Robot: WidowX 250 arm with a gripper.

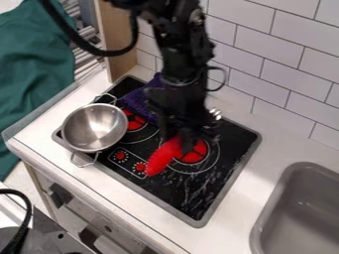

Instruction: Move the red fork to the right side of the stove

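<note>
A black arm point(179, 59) comes in from the top edge, and its gripper point(184, 135) hangs low over the middle of the toy stove point(218, 181). The red fork point(162, 158) is at the gripper's lower end, on the side toward the stove's front edge. Its red part slants down and to the left in the view, away from the gripper, between the knobs point(130, 162) and the right burner point(193, 155). Its upper end meets the dark gripper, with no gap that can be made out. Whether the gripper is spread, pressed together or pinching the fork, I cannot tell.

The right side of the stove lies toward the gray sink point(263, 218), so the move likely calls for carrying the fork that way, past the burner, once it is held.

The fork's upper part is hidden behind the gripper. A silvery bit point(215, 114) on the gripper's far side may be its head, but that is unsure. The gripper is dark and blurred, and it is hard to say whether the fork touches the stove. A purple cloth point(137, 102) is partly hidden behind the arm; a metal pot point(94, 128) sits at the left.
</note>
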